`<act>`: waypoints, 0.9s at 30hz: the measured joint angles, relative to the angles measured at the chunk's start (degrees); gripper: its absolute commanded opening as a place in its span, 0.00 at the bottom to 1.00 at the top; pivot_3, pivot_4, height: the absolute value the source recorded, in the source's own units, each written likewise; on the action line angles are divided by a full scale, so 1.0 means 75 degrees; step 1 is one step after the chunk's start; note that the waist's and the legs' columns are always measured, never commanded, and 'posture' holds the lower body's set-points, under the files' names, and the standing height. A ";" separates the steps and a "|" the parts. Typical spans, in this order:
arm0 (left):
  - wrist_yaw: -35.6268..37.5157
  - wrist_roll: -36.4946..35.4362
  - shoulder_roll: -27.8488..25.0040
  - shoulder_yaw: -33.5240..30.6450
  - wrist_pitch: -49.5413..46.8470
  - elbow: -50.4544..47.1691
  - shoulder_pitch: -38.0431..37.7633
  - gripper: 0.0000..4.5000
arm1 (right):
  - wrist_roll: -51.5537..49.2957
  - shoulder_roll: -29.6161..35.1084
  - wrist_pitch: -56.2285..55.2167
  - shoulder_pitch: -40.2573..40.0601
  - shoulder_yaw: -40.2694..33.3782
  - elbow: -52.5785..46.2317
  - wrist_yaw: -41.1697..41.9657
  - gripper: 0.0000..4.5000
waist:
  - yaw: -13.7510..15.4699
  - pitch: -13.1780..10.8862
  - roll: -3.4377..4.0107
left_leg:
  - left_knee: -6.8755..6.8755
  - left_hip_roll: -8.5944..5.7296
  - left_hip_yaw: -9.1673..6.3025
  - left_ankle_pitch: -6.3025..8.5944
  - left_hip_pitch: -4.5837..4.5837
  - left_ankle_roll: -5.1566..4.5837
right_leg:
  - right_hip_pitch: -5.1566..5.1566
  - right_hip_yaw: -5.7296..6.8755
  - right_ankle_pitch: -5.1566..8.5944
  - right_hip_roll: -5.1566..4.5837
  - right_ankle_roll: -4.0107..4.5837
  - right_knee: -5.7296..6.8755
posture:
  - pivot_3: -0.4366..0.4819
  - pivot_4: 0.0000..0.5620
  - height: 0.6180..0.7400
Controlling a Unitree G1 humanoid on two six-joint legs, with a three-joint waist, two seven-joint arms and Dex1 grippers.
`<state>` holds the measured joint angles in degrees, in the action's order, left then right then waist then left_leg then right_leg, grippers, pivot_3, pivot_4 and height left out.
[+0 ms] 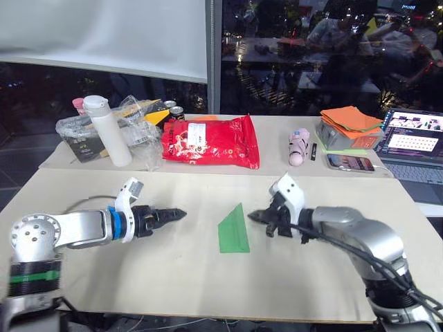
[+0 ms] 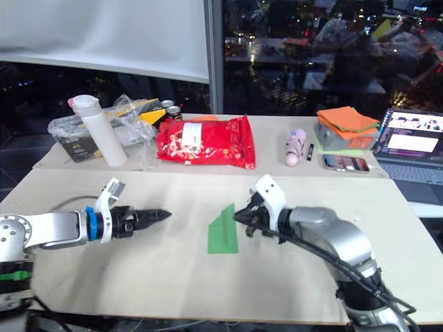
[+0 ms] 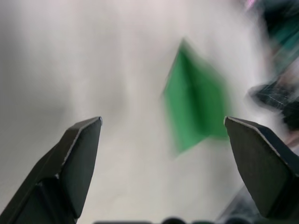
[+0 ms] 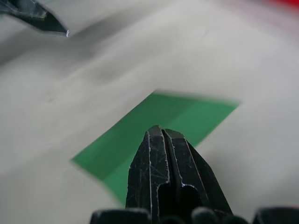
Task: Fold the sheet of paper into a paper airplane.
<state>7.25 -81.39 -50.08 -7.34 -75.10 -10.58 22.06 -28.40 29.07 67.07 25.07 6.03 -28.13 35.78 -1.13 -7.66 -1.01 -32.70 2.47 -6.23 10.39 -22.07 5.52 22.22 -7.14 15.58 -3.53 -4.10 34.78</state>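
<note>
— Where's the green paper?
— The sheet of paper (image 1: pixel 233 232) lies flat on the worktop (image 1: pixel 173 277), folded into a narrow wedge, point away from the robot, between the two arms.
— And the jaws?
— The left gripper (image 1: pixel 174 215) is well to the paper's left, its fingers spread wide with nothing between them. The right gripper (image 1: pixel 255 216) is just beside the paper's right edge, fingers pressed together, empty.
— Further back?
— A red bag (image 1: pixel 211 142), a white bottle (image 1: pixel 109 131), a clear plastic bag (image 1: pixel 135 128), two cans (image 1: pixel 173 111). On the right, a phone (image 1: pixel 349 162), an orange paper stack (image 1: pixel 351 119), and a laptop (image 1: pixel 414 142).
</note>
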 measured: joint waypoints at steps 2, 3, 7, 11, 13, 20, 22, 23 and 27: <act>0.1877 0.1990 -0.0566 0.1201 0.1619 -0.0663 -0.0354 1.00 | -0.0187 -0.0390 0.0496 -0.0003 -0.0053 -0.0396 -0.0353 0.27 | 0.0003 0.0001 0.0010 | 0.0011 0.0017 0.0005 0.0000 0.0009 -0.0001 | 0.0004 0.0009 0.0030 0.0008 0.0050 0.0008 | 0.48 0.27 0.93; 0.2587 0.2785 -0.0666 0.1664 0.2233 -0.0659 -0.0430 1.00 | -0.0255 -0.0580 0.0715 -0.0002 -0.0061 -0.0591 -0.0569 0.35 | -0.0006 0.0001 0.0007 | 0.0010 0.0026 0.0005 -0.0001 0.0011 -0.0001 | 0.0008 0.0013 0.0041 0.0016 0.0035 0.0013 | 0.48 0.27 0.93; 0.4389 0.4322 -0.0678 0.2378 0.3533 -0.0374 -0.0481 1.00 | -0.0279 -0.1048 0.1383 0.0063 -0.0122 -0.0881 -0.1327 0.66 | -0.0059 -0.0009 -0.0022 | -0.0001 0.0035 0.0005 -0.0001 0.0000 -0.0004 | 0.0030 0.0012 0.0056 0.0023 0.0010 0.0015 | 0.48 0.27 0.93; 0.5234 0.5092 -0.0576 0.2445 0.3903 -0.0077 -0.0409 1.00 | -0.0245 -0.1302 0.1786 0.0115 -0.0101 -0.1035 -0.1872 0.73 | -0.0138 -0.0008 -0.0031 | -0.0002 0.0035 0.0006 0.0000 -0.0008 -0.0010 | 0.0020 0.0011 0.0058 0.0021 0.0008 0.0010 | 0.48 0.27 0.93; 0.5577 0.5456 -0.0482 0.2565 0.4035 -0.0052 -0.0394 1.00 | -0.0191 -0.1309 0.1866 0.0115 0.0031 -0.1065 -0.2110 0.73 | -0.0168 -0.0008 -0.0031 | -0.0001 0.0035 0.0006 0.0000 -0.0019 -0.0014 | 0.0004 0.0010 0.0058 0.0022 0.0004 0.0018 | 0.48 0.27 0.93; 0.6217 0.5630 -0.0420 0.2595 0.3900 -0.0161 -0.0535 1.00 | -0.0170 -0.1432 0.1950 -0.0006 0.0288 -0.1114 -0.2402 0.61 | -0.0251 -0.0008 -0.0031 | -0.0001 0.0043 0.0006 -0.0005 -0.0012 -0.0030 | 0.0005 0.0010 0.0059 0.0028 -0.0019 0.0033 | 0.48 0.27 0.93; 0.6396 0.5570 -0.0418 0.2573 0.3688 -0.0178 -0.0551 1.00 | -0.0123 -0.1298 0.1924 -0.0183 0.0524 -0.1110 -0.2422 0.49 | -0.0265 -0.0008 -0.0031 | -0.0001 0.0043 0.0006 -0.0005 -0.0013 -0.0031 | 0.0006 0.0010 0.0060 0.0028 -0.0019 0.0032 | 0.48 0.27 0.93; 0.6546 0.5488 -0.0430 0.2524 0.3520 -0.0180 -0.0552 1.00 | -0.0111 -0.1259 0.1897 -0.0244 0.0623 -0.1102 -0.2436 0.40 | -0.0270 -0.0008 -0.0031 | -0.0002 0.0043 0.0006 -0.0005 -0.0014 -0.0031 | 0.0006 0.0010 0.0060 0.0028 -0.0019 0.0032 | 0.48 0.27 0.93; 0.6992 0.5217 -0.0474 0.2226 0.3167 -0.0185 -0.0548 1.00 | -0.0035 -0.1185 0.1713 -0.0249 0.0674 -0.1100 -0.2437 0.09 | -0.0296 -0.0008 -0.0031 | -0.0002 0.0043 0.0006 -0.0005 -0.0009 -0.0032 | 0.0005 0.0011 0.0060 0.0028 -0.0020 0.0033 | 0.48 0.27 0.93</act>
<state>59.69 -42.27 -53.63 9.35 -51.35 -11.96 17.95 -28.67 20.18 79.91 23.20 11.08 -36.38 17.51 -3.35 -7.72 -1.24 -32.71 2.80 -6.19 10.35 -22.13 5.28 22.26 -7.06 16.03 -3.32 -4.25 35.02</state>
